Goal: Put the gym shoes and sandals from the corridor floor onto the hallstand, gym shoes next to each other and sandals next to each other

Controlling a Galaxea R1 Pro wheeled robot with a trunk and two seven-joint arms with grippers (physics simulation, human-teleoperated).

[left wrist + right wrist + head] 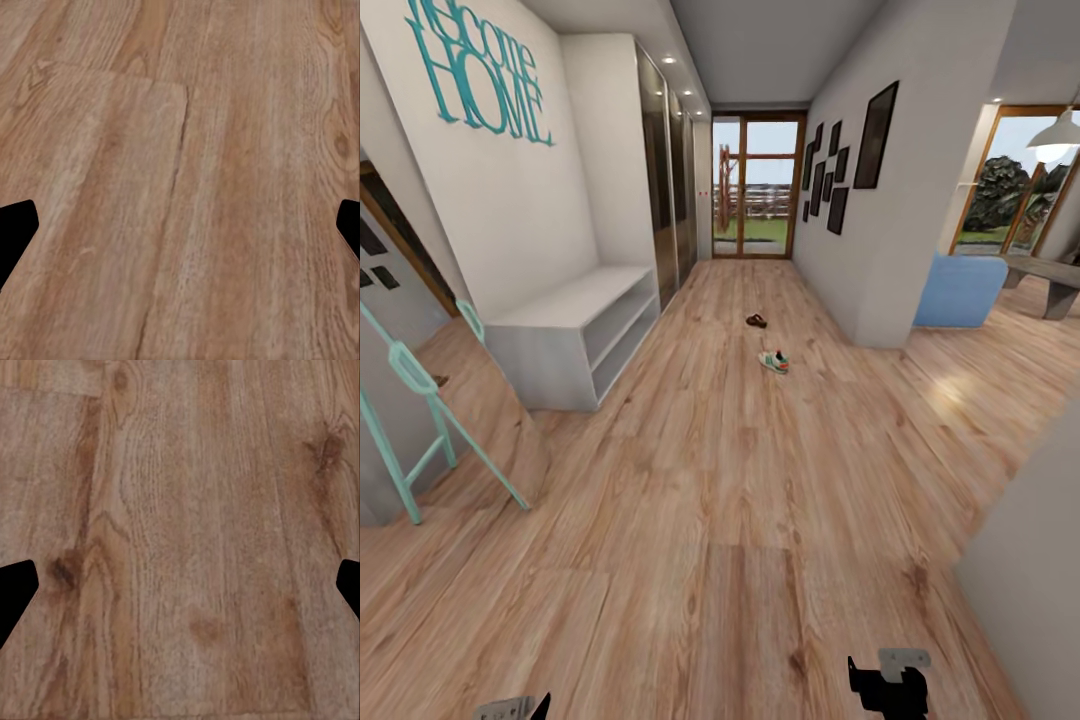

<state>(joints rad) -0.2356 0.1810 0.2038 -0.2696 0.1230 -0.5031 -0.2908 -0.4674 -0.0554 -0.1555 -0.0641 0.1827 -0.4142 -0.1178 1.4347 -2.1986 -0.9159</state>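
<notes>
Wide stretch of corridor floor (740,520) here, planks running from the near edge all the way to the far glass door (757,185). The hallstand (575,335) sits against the left wall, bench top and open shelves facing the walkway. Farther down, mid-floor, one gym shoe (774,361) with a brown sandal (757,321) just beyond it, well apart from the rack; could be pairs, too small to tell. Left gripper (180,232) and right gripper (180,592) both point down over bare planks, fingers spread wide, holding nothing.
</notes>
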